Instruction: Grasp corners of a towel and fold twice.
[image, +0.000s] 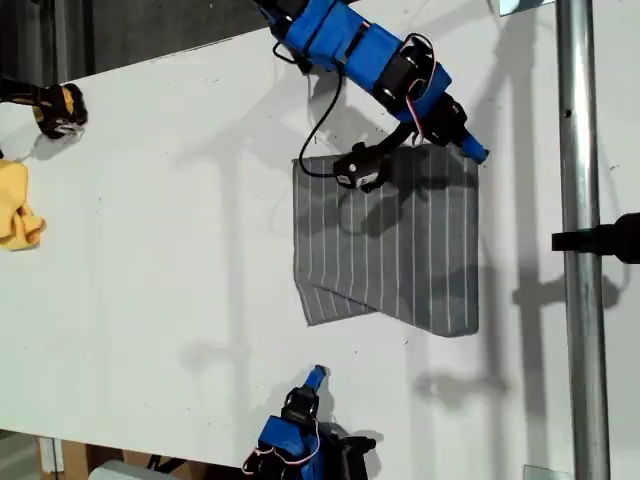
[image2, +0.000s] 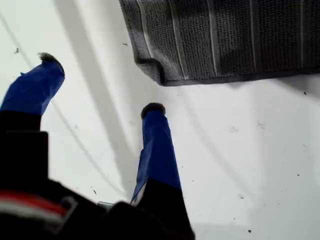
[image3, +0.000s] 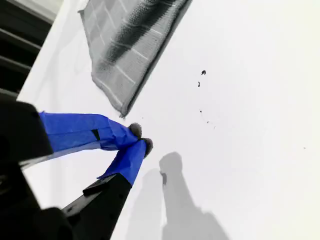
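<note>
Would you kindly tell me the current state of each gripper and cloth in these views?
towel: lying flat on the table, folded over, with an under layer showing at its corner nearest my first gripper; not held.
my first gripper: open, empty, short of the towel.
my second gripper: shut on nothing, tips just off a towel corner.
yellow cloth: crumpled, at the exterior view's left edge.

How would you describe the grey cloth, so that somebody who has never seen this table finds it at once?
Start at the large white table and look toward the exterior view's right, near the vertical metal pole. There lies the grey rectangular fabric towel, flat, with one lower corner folded over. Thin white pinstripes set it apart from the small crumpled yellow cloth at that view's left edge.
</note>
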